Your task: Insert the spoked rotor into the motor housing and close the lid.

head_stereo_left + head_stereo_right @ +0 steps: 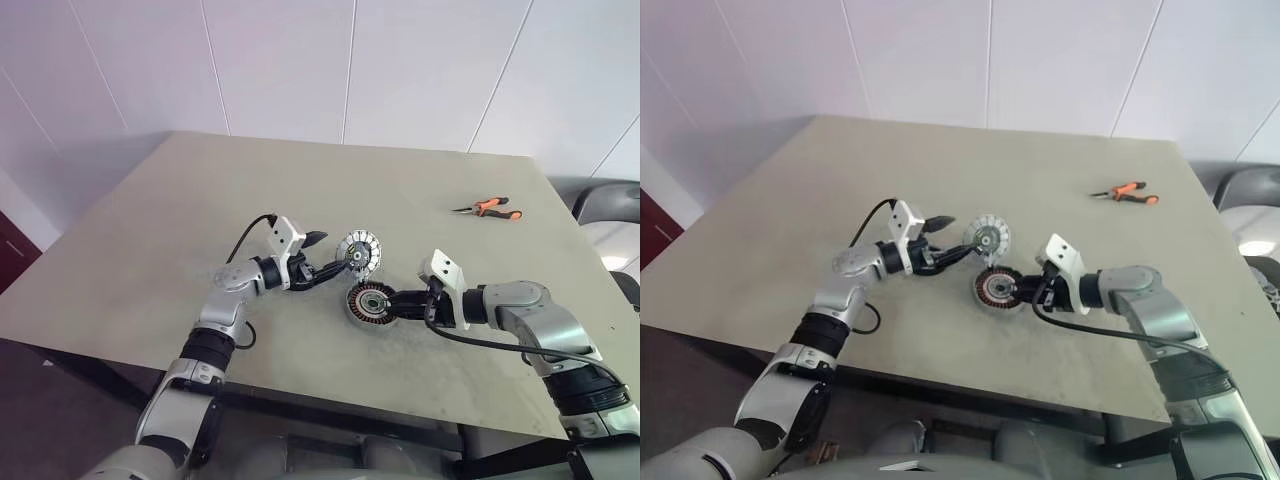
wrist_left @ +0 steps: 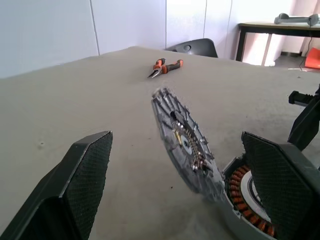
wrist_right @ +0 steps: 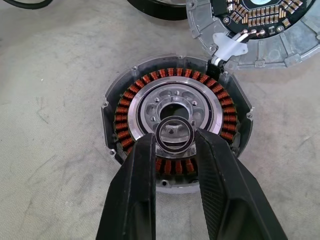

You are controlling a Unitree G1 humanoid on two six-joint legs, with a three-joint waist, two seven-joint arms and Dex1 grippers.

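Left gripper spread beside the tilted disc, right gripper pinching a small ring over the housing.

The left gripper [image 1: 335,268] has its fingers wide apart, the housing's lid [image 1: 359,248] standing tilted just past its tips. The right gripper [image 3: 173,142] nips a small dark ring [image 3: 174,133] between its fingers, right above the centre of the motor housing [image 3: 125,120], which lies flat on the table [image 1: 150,230] beneath it. Pliers [image 1: 488,208] lie well beyond both.
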